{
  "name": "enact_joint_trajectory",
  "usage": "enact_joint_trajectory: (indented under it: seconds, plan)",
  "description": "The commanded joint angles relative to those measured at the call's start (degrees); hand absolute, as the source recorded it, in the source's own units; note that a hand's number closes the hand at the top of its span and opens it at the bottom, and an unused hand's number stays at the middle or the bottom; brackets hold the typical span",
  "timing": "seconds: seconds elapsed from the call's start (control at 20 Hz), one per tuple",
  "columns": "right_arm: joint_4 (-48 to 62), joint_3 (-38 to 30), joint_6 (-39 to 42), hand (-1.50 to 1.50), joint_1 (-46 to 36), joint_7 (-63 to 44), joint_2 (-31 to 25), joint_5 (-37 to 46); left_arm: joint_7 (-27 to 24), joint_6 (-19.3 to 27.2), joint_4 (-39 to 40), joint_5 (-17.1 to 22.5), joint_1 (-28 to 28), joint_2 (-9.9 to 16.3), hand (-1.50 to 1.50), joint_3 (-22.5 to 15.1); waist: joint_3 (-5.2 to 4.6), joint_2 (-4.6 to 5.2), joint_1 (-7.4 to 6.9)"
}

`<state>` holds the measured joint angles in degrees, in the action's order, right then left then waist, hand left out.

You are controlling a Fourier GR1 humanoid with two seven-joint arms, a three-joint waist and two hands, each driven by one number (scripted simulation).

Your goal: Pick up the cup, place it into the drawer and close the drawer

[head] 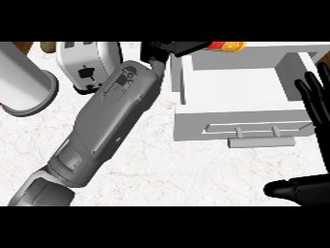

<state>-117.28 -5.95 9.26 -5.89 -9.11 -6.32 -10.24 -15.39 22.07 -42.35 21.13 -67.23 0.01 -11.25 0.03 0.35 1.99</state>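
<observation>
left robot hand (169, 48): far, by open drawer (232, 92), fingers closed on red-yellow cup (228, 46)
right robot hand (328, 145): fingers spread, right edge
toaster (89, 63): far left on tabletop (182, 169)

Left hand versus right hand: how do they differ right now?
The left hand is stretched far out to the counter's back edge beside the open drawer, near a red and yellow thing; the right hand rests at the view's right edge. The left hand is mostly hidden, while the right hand shows straight, spread fingers. Both are black.
</observation>
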Motion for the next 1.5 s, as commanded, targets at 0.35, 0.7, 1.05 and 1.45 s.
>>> enact_joint_trajectory:
  seconds: [0.35, 0.7, 1.05, 1.45]
  plan:
    - [-2.5, 2.2, 0.7, -1.5, 2.9, 0.4, 1.3, 0.0, -5.5, 0.8, 15.9, 8.7, -6.2, 0.0, 1.5, -8.8, 0.03, 0.43, 2.4]
    - [3.3, 1.4, -0.6, -1.5, -5.5, -1.0, 0.6, 0.1, -6.6, 0.3, 20.4, 11.4, -8.6, 0.0, 1.5, -14.0, 0.03, 1.01, 3.02]
    - [1.1, 1.2, 2.0, -1.5, -1.7, 1.0, -0.3, -1.0, -3.7, 4.7, 22.6, 10.7, -8.5, 0.0, -1.5, -21.9, 0.08, 1.0, 4.09]
    - [2.6, 1.2, 2.9, -1.5, -2.0, 2.3, 1.0, -3.9, -4.7, 5.8, 15.4, 18.3, -7.4, 0.0, -1.5, -22.8, 0.08, 0.93, 4.36]
